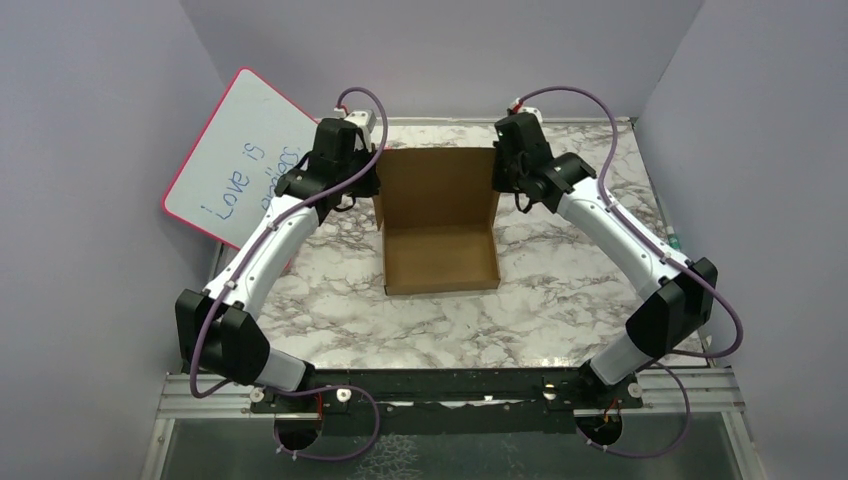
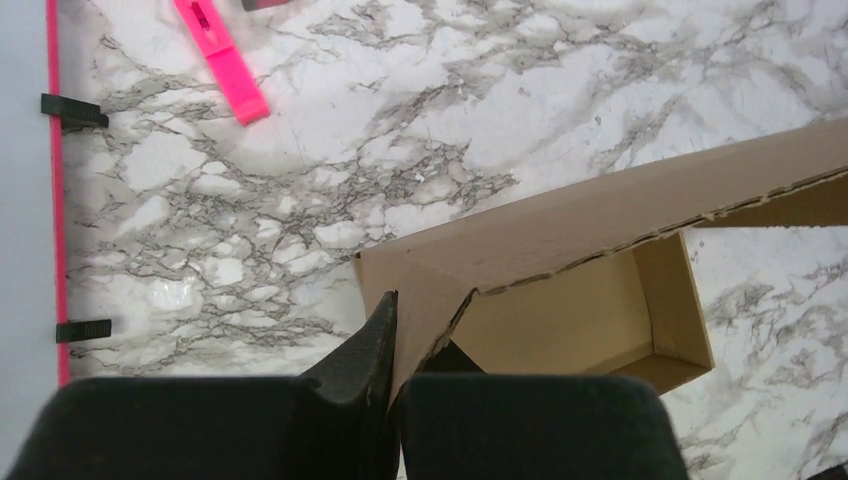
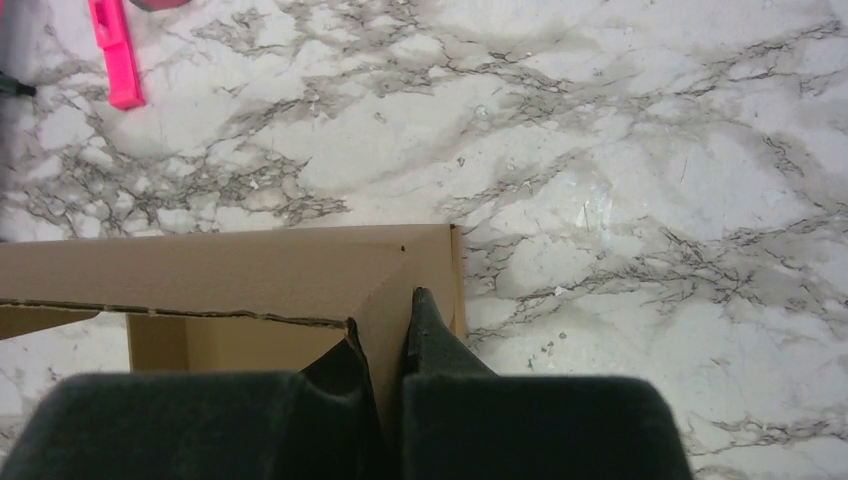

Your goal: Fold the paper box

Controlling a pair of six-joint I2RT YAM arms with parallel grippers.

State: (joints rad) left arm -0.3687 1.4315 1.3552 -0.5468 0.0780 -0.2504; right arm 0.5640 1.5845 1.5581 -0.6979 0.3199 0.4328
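At the middle of the table (image 1: 560, 300), I hold the paper box (image 1: 440, 255) by its upright lid (image 1: 438, 185), left hand (image 2: 395, 345) and right hand (image 3: 385, 345) each pinching a side edge; uneven pulls could twist or tear the thin cardboard, or slip it free

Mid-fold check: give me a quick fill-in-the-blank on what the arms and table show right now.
1. The left gripper is ____ on the paper box.
2. The right gripper pinches the box's ____ side.
3. The whiteboard sits at the ____ side of the table.
4. The flat plastic tool lying on the table is ____.

Missing words: shut; right; left; pink.
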